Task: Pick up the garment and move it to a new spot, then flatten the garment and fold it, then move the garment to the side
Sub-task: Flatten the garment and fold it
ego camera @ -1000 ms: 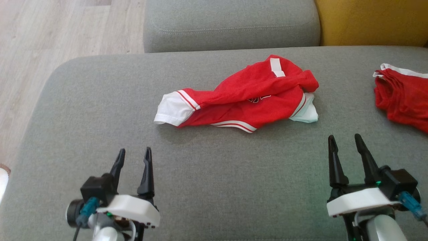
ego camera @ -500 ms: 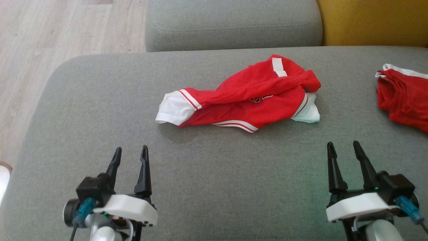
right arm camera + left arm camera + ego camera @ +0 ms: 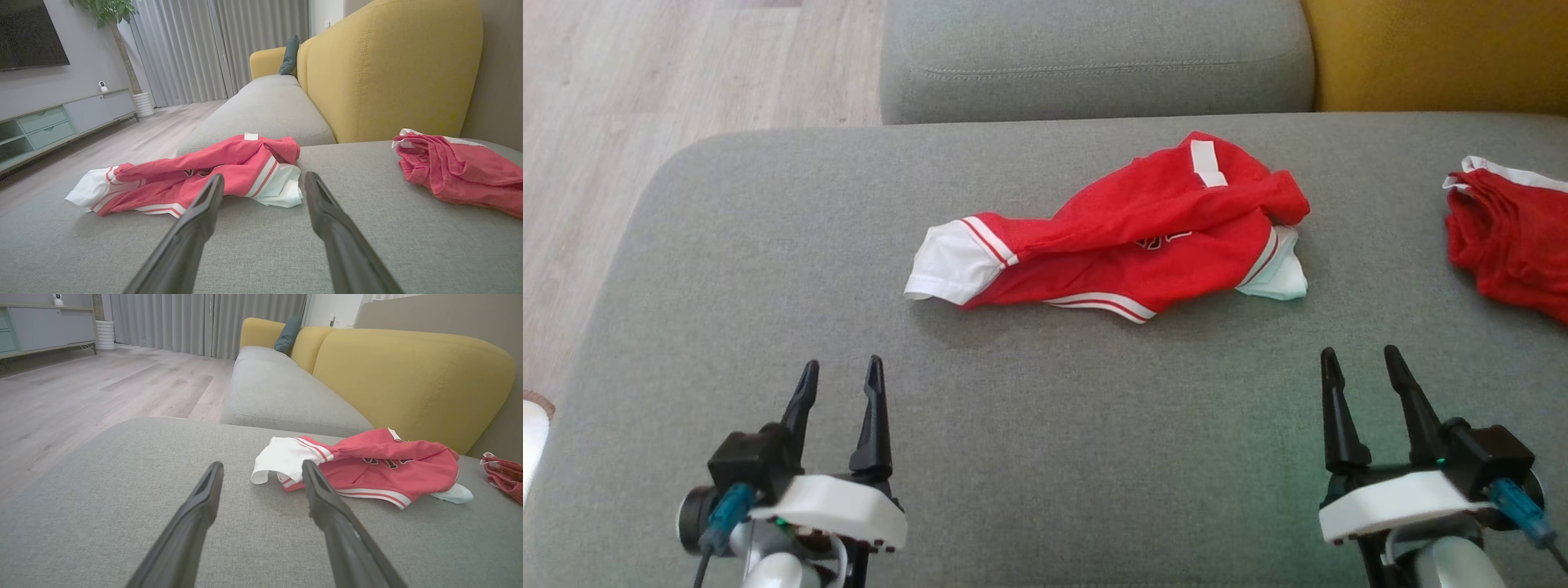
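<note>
garment (image 3: 1119, 245): red and white, lay crumpled mid sofa cushion (image 3: 1045, 457), far of both grippers, touching neither.
left gripper (image 3: 842, 362): near left, fingers spread, empty.
right gripper (image 3: 1360, 351): near right, fingers spread, empty.
risk, layers: folds were bunched, so a pinch could catch one layer only and the garment might lift twisted.
risk, sleeve: white sleeve (image 3: 943, 269) lay flat on the cushion, so fingers might dig into the upholstery or miss it.
risk, mix-up: second red garment (image 3: 1511, 245) sat far right, where the right arm could snag it.
</note>
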